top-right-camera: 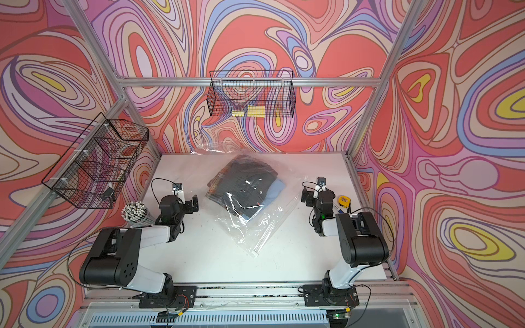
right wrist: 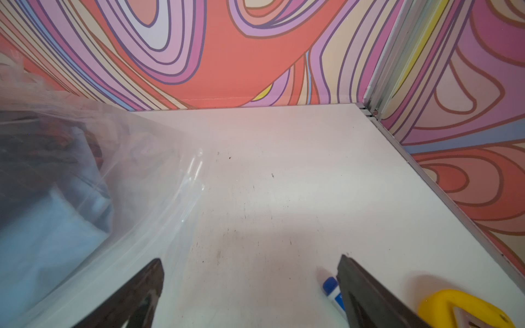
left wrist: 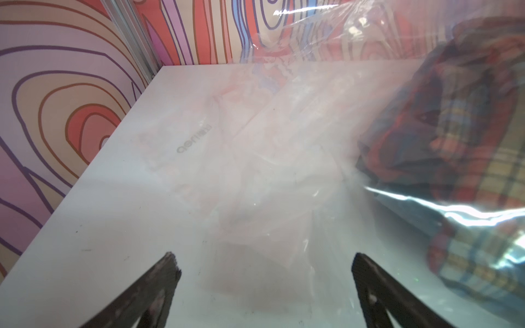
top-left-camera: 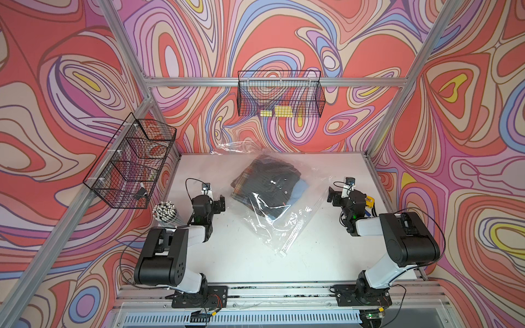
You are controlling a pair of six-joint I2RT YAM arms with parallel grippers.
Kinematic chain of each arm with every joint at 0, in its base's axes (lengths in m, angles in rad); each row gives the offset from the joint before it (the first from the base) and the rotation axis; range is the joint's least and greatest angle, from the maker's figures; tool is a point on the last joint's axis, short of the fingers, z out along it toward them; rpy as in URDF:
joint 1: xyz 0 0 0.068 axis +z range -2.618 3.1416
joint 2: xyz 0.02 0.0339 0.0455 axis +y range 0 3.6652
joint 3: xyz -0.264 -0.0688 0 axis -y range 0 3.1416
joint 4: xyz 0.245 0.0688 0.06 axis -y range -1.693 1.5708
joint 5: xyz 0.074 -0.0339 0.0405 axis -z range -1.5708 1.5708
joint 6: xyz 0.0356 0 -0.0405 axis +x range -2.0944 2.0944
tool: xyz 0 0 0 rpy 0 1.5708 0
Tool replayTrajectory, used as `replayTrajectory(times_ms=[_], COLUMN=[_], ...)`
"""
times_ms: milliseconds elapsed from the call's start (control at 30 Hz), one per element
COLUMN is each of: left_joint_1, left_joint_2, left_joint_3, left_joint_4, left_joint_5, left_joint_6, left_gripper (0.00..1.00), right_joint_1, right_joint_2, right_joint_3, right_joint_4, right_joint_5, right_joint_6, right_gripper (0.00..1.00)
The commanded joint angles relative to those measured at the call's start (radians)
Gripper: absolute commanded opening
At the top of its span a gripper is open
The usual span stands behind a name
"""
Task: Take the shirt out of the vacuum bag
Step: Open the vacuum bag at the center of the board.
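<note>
The vacuum bag (top-left-camera: 287, 227) (top-right-camera: 260, 227), clear crinkly plastic, lies in the middle of the white table (top-left-camera: 241, 264). Its white zip strip (top-left-camera: 295, 231) runs along the edge nearest the right arm. Inside it sits the shirt (top-left-camera: 267, 184) (top-right-camera: 244, 181), folded dark plaid with a light blue part. My left gripper (top-left-camera: 221, 204) (left wrist: 262, 261) is open just left of the bag, over its flat clear edge (left wrist: 284, 159), with the shirt (left wrist: 468, 127) off to one side. My right gripper (top-left-camera: 331, 196) (right wrist: 251, 262) is open over bare table beside the bag (right wrist: 142, 170), holding nothing.
A yellow tape measure (top-left-camera: 368, 201) (right wrist: 460, 309) and a blue-and-white tube (right wrist: 332, 288) lie by the right gripper. A cup of white sticks (top-left-camera: 166, 213) stands left of the left arm. Wire baskets hang on the left wall (top-left-camera: 130, 162) and the back wall (top-left-camera: 279, 95).
</note>
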State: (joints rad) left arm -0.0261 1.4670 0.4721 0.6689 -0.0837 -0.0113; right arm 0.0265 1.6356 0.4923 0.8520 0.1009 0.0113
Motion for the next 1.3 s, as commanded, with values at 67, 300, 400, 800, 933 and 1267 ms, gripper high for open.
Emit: replayTrajectory(times_ms=[67, 300, 400, 800, 933, 1267], left_joint_1=[0.0, 0.005, 0.005, -0.089, -0.297, -0.881], left_joint_2=[-0.161, -0.26, -0.309, -0.437, -0.429, -0.232], left_joint_3=[0.077, 0.244, 0.254, 0.355, 0.441, 0.674], left_joint_4=[-0.21, -0.551, -0.609, -0.849, -1.033, -1.308], left_joint_5=[-0.001, -0.12, -0.014, 0.236, 0.107, -0.261], left_joint_6=[-0.046, -0.306, -0.328, -0.416, -0.434, -0.733], left_gripper=[0.99, 0.99, 0.99, 0.99, 0.99, 0.99], right_joint_1=[0.002, 0.115, 0.144, 0.145, 0.143, 0.135], right_joint_2=[-0.081, -0.22, -0.311, -0.536, -0.557, -0.654], right_joint_3=[0.018, 0.045, 0.135, 0.295, 0.319, 0.254], right_joint_4=[-0.088, -0.107, -0.262, -0.737, -0.933, -0.912], right_joint_5=[0.094, 0.237, 0.21, 0.159, 0.27, 0.27], right_joint_6=[0.022, -0.096, -0.135, 0.462, 0.678, 0.6], right_gripper=[0.98, 0.98, 0.98, 0.98, 0.98, 0.99])
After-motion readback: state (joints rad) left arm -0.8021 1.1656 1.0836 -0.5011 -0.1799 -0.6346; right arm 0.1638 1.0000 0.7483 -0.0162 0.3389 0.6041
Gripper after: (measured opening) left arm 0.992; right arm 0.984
